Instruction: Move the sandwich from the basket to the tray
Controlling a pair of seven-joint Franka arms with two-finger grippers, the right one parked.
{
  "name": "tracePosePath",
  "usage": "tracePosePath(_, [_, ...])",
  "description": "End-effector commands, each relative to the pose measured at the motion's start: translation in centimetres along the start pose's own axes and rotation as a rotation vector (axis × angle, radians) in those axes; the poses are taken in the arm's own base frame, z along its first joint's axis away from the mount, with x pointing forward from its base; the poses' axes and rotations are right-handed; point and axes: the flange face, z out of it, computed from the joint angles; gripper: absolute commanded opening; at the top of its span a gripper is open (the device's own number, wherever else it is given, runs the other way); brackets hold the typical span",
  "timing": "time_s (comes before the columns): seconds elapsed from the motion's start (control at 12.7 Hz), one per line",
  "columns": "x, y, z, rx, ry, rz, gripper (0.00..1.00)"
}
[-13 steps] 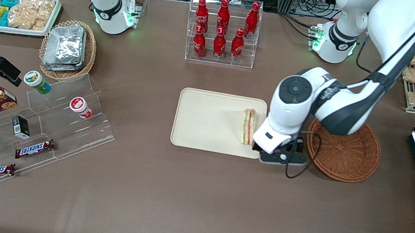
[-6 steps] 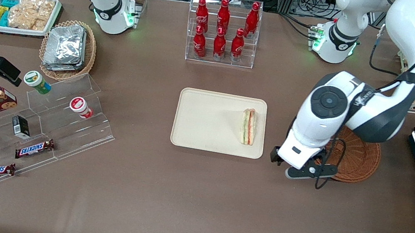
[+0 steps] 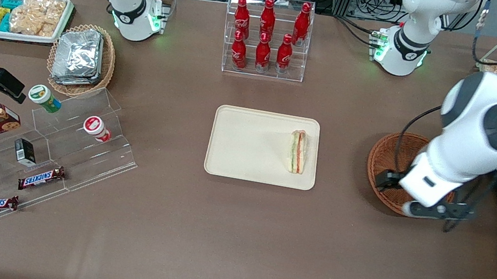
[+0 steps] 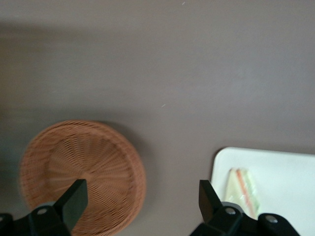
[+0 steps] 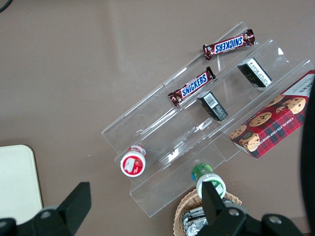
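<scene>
The small triangular clear-wrapped sandwich (image 3: pixel 297 152) of pale bread with red, orange and green layers lies flat on the flat rectangular cream-beige plastic tray (image 3: pixel 247 147), close to the tray's rim at the end toward the working arm, its striped cut face turned upward. In the left wrist view the same sandwich (image 4: pixel 242 189) shows near a rounded corner of the tray (image 4: pixel 285 169). The round, shallow, reddish-brown woven wicker basket (image 3: pixel 389 155) stands on the brown counter (image 3: pixel 232 238) well apart from the tray, toward the working arm's end; the wrist view shows its woven floor (image 4: pixel 81 172) bare. The left arm's tool (image 3: pixel 436 210) hangs above the basket's rim nearest the front camera, raised clear of the weave. Its two black fingers (image 4: pixel 74 199) stand wide apart with nothing between them, and through the gap of the tool (image 4: pixel 140 196) the wrist camera sees the basket's edge and open counter (image 4: pixel 197 88). The tool touches neither the sandwich nor the tray. Farther from the front camera than the tray stands a clear acrylic rack of red cola bottles (image 3: pixel 265 36).
</scene>
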Motion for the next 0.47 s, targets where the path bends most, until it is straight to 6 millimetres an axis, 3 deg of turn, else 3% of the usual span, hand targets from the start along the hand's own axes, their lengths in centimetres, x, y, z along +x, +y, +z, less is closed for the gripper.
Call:
tracePosePath(0.0, [-2.4, -3.6, -4.4, -0.005, -0.019, 0.056, 1.00])
tracePosePath(0.16, [-4.0, -6.6, -6.9, -0.010, -0.028, 0.082, 1.00])
tracePosePath(0.39, [-7.1, -9.0, -9.7, 0.006, -0.041, 0.100, 1.00])
